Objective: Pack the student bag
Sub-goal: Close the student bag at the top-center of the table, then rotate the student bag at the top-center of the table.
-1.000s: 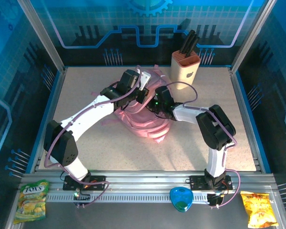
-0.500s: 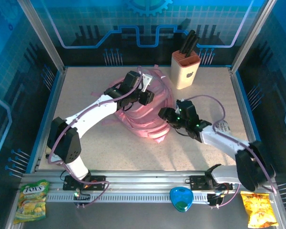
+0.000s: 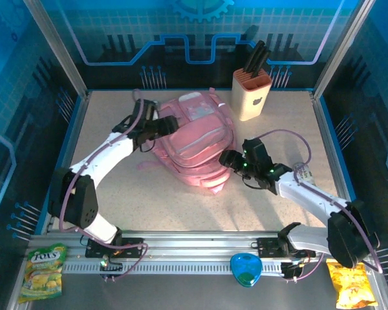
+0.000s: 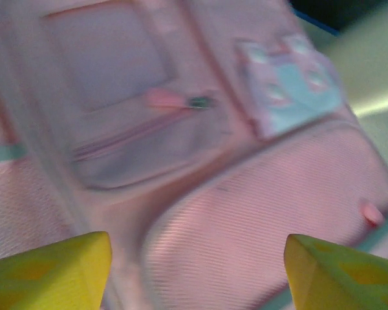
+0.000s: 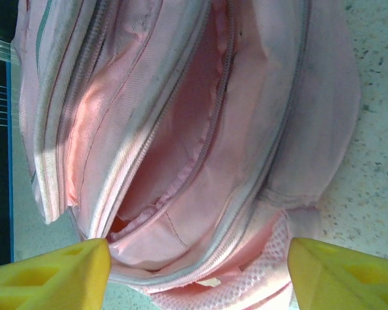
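The soft pink fabric backpack (image 3: 195, 139) lies lengthwise toward the right gripper (image 3: 226, 159) — unzipped mouth just ahead of its wide, empty jaws; the left gripper (image 3: 168, 124), equally wide, faces the front pocket (image 4: 142, 129).

- Looks like a robot test cell in a lab, not a home.
- Walled with blue panels (image 3: 200, 32) printed with circuit lines and a gear, beyond the left gripper (image 3: 169, 123) and right gripper (image 3: 226, 158).
- Framed by bare aluminium posts (image 3: 55, 48).
- Floored with a speckled tabletop (image 3: 181, 206) beneath both grippers.
- Fitted with a slotted rail (image 3: 200, 248) behind them, carrying the arm bases (image 3: 116, 245).
- Stocked with props: knife block (image 3: 251, 97) beyond the right gripper, snack packs (image 3: 44, 270) behind the rail.
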Controlling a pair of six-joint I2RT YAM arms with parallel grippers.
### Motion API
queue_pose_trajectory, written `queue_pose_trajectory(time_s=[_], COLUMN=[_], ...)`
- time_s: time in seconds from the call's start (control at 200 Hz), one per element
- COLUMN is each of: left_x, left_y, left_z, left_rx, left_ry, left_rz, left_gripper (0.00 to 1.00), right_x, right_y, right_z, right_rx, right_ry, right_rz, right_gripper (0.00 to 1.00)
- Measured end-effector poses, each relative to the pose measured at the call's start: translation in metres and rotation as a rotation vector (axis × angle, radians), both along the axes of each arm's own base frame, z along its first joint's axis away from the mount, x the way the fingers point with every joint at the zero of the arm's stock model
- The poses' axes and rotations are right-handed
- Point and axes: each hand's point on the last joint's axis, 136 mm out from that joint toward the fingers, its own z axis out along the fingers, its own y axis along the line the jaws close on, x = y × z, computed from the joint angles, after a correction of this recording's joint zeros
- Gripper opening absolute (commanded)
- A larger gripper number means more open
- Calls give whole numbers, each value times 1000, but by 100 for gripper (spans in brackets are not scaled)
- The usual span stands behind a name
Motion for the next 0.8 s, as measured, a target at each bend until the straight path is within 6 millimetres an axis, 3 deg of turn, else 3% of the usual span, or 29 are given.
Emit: queue_pose_trajectory(time_s=[0.1, 0.235, 0.435, 0.665, 0.8], left_x=[-8, -21, -16, -14, -9], left_y=[28, 38, 28, 17, 10], left_z=[-33, -59, -69, -97, -101], left_rx=[-88, -182, -270, -323, -356], left_ry=[89, 172, 195, 263, 272], left_rz=[88, 122, 84, 51, 27], left_gripper=[60, 54, 43, 43, 38], right_x=[3, 3, 10, 15, 18], right_y=[8, 20, 31, 39, 44], right_z=[-8, -12, -1, 3, 1], right_rx=[-7, -16, 3, 33, 45], right_ry=[24, 35, 1, -19, -20], right_rz=[18, 49, 71, 89, 104], right_gripper=[71, 70, 66, 64, 60])
